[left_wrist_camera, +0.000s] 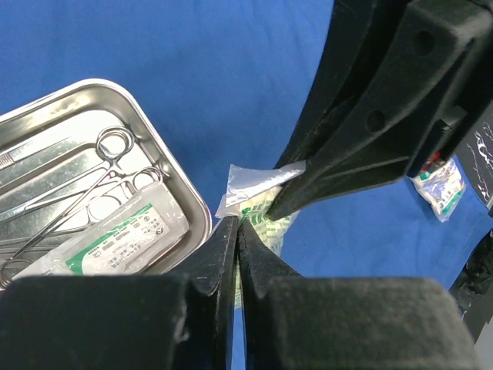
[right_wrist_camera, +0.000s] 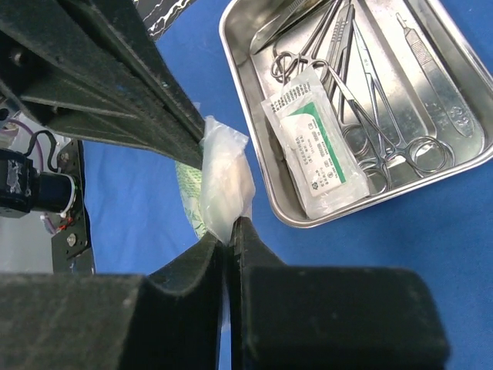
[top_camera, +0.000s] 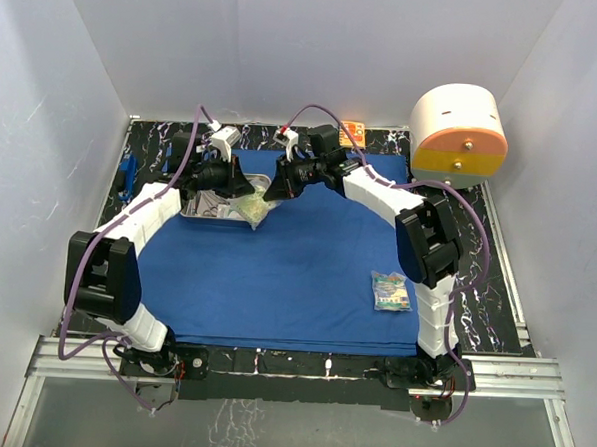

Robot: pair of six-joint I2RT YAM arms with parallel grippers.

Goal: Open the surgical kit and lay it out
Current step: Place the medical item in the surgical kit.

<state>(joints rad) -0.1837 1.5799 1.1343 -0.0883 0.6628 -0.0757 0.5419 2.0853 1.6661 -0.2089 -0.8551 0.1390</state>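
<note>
Both sets of jaws are pressing shut on one packet (left_wrist_camera: 254, 185) — the left gripper (left_wrist_camera: 237, 223) and right gripper (right_wrist_camera: 229, 228) are pinching it from opposite sides. Just beside the jaws, a steel tray (right_wrist_camera: 385, 189) is holding a second packet (right_wrist_camera: 316, 146), at least two forceps (right_wrist_camera: 356, 85) and other slim tools. A third packet (top_camera: 390, 290) is lying well away from the jaws on the blue cloth (top_camera: 275, 282) — it is covering a black marbled table (top_camera: 498, 324) inside white walls.

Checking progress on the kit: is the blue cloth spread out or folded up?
Spread out. The blue cloth lies flat, with the steel tray on its far-left part and a sealed packet near its right edge.
</note>
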